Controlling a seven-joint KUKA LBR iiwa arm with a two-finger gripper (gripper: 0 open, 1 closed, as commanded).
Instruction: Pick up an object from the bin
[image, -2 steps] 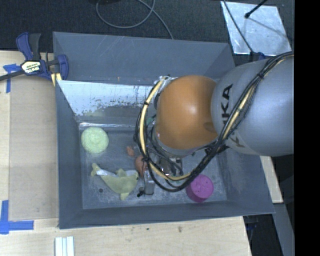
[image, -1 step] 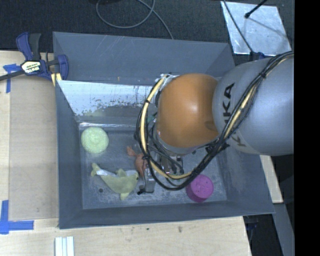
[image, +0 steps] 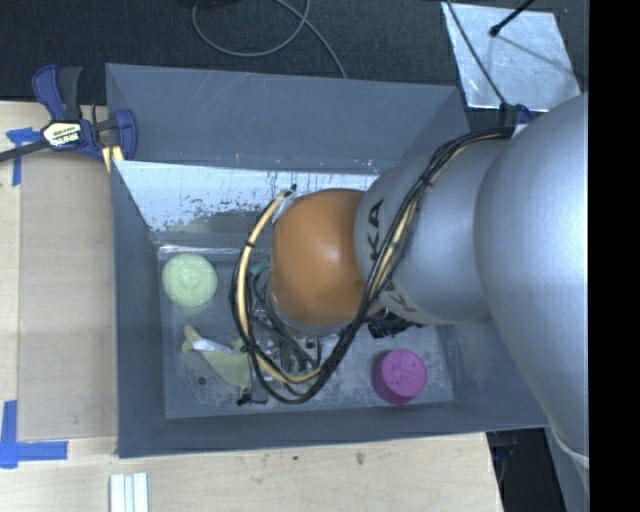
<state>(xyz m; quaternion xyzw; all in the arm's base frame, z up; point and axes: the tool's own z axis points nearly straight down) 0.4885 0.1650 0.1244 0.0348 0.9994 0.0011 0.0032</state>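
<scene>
My gripper (image: 288, 352) is low in the middle of the bin, near the front wall, mostly hidden under the arm's orange cover and cables. Just to its left lies a pale yellow-green crumpled thing (image: 224, 361) with a whitish tip, close to or touching the gripper's body. A pale green ball (image: 190, 279) rests farther left, toward the back. To the gripper's right, apart from it, sits a magenta round thing (image: 400, 375) near the front wall.
The big silver arm comes in from the right and covers the bin's right and middle. The bin's sloping walls close in on all sides, with the front wall right beside the gripper.
</scene>
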